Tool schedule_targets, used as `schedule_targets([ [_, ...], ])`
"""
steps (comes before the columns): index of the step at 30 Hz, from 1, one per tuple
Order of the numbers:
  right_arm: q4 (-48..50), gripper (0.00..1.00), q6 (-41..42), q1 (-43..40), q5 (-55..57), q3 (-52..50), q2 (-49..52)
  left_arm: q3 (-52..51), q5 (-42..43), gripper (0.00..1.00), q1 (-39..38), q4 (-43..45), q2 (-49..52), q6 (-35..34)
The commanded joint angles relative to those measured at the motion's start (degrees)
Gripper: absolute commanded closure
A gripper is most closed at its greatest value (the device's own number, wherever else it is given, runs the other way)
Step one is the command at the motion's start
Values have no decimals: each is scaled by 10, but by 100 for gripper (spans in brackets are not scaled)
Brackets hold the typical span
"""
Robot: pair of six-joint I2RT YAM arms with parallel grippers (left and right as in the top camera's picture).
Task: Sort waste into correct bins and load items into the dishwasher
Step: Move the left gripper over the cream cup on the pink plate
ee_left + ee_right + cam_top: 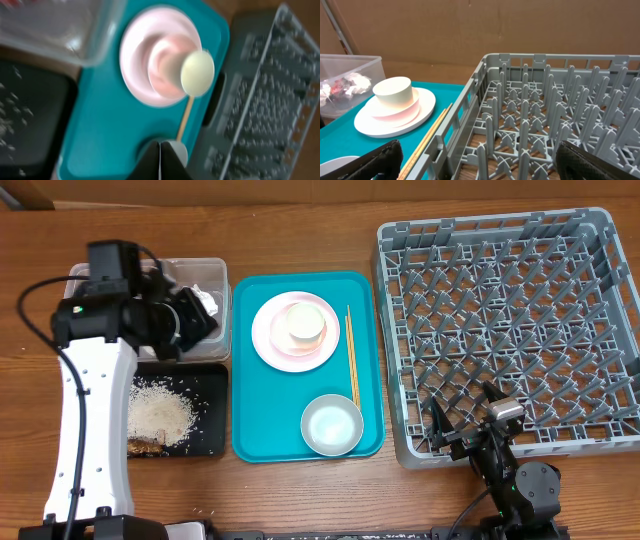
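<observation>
While my left claw hangs pinched shut, nothing between its tips, at the edge of the clear tub holding napkins, my right claw stands wide over the grey rack. Plate, stacked pinkish bowl and cup, chopsticks and white bowl lie on the teal tray; rice covers the black tray.

One plate, two bowls, one cup, two chopsticks, one rack
</observation>
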Motion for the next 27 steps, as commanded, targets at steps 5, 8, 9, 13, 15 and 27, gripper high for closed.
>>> schedule_targets([
  [5,2,0,-1,2,-1,0,-7,7,59,96,-68,-89,0,11],
  [8,2,0,-1,2,-1,0,-7,7,39,96,-102,-85,0,9],
  [9,2,0,0,2,-1,0,-7,7,31,96,-115,-78,0,7],
  [13,2,0,-1,2,-1,0,-7,7,14,96,-165,-49,0,6],
  [15,2,0,-1,2,-1,0,-7,7,0,96,-194,-38,0,6],
  [27,2,0,-1,2,-1,0,-7,7,-77,96,-222,-50,1,-11],
])
